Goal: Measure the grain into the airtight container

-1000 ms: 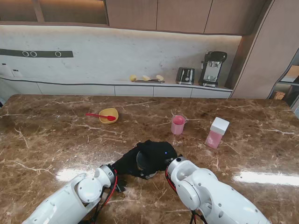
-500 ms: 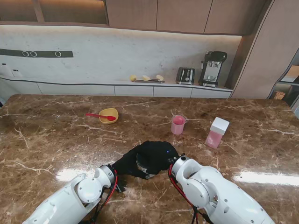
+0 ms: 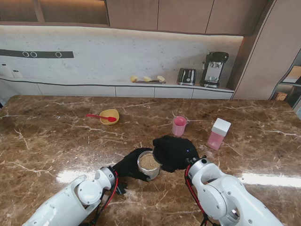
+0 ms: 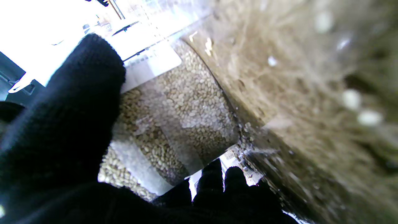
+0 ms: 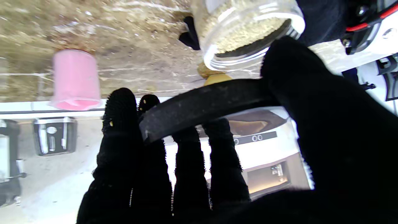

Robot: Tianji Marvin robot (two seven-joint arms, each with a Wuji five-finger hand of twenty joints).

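Note:
A clear glass jar of grain [image 3: 149, 164] stands on the marble table near me, mouth uncovered. My left hand [image 3: 128, 165] is shut on the jar; in the left wrist view its black-gloved fingers [image 4: 74, 102] wrap the grain-filled wall [image 4: 183, 102]. My right hand [image 3: 174, 151] hovers just right of the jar mouth [image 5: 248, 37], shut on the jar's black lid [image 5: 202, 104]. A pink measuring cup [image 3: 179, 125] [image 5: 75, 81] stands farther from me. The airtight container [image 3: 218, 133], pink with a white lid, is to its right.
A yellow bowl [image 3: 109, 116] with a red spoon [image 3: 99, 116] sits far left on the table. A toaster [image 3: 186, 76] and coffee machine [image 3: 214, 68] stand on the back counter beyond the table.
My right hand has lifted the black lid off the jar and moved right, exposing the grain. The left hand has stayed on the jar.

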